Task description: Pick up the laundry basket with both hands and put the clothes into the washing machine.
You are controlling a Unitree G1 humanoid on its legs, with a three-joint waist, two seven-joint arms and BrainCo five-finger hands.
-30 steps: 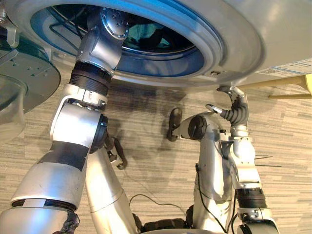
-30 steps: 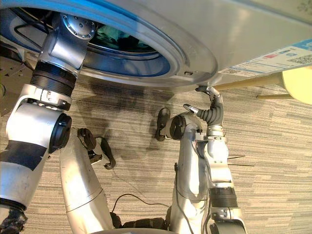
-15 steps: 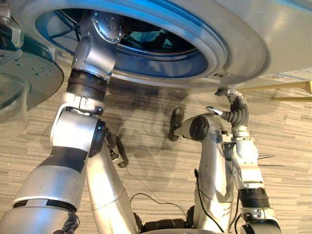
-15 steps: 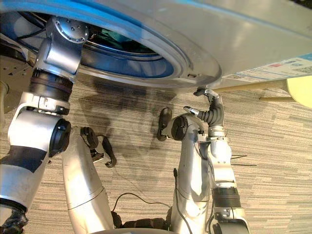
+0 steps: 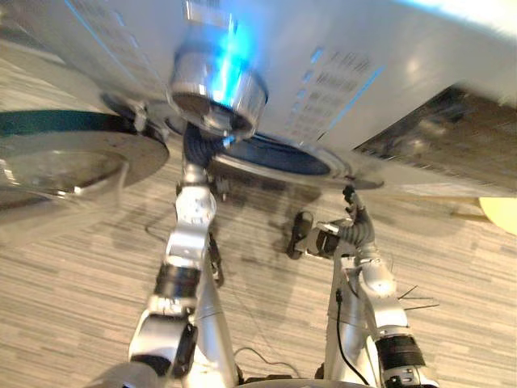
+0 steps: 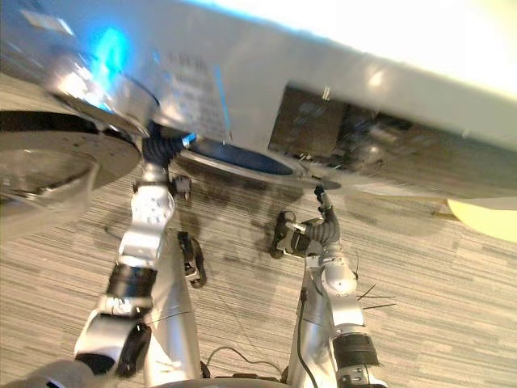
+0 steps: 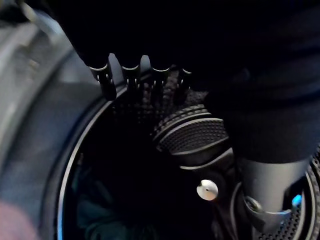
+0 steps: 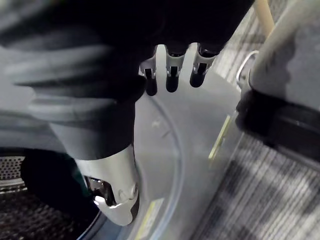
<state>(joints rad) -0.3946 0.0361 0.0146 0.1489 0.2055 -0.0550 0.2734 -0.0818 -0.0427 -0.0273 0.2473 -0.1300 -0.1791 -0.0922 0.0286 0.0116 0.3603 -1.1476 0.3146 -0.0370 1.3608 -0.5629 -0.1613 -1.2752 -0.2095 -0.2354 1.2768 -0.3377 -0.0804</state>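
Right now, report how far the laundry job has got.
Done: the door of the washing machine is open, and a dark teal cloth seems to lie in the drum. In hand: the left hand reaches inside, fingers relaxed, empty; the right hand is up by the front. Left: probably withdrawing that arm.

Door left of drum opening

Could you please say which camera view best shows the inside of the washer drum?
The left wrist view: it looks into the drum at its perforated wall. The right wrist view catches a perforated patch; the eye views show its opening obliquely.
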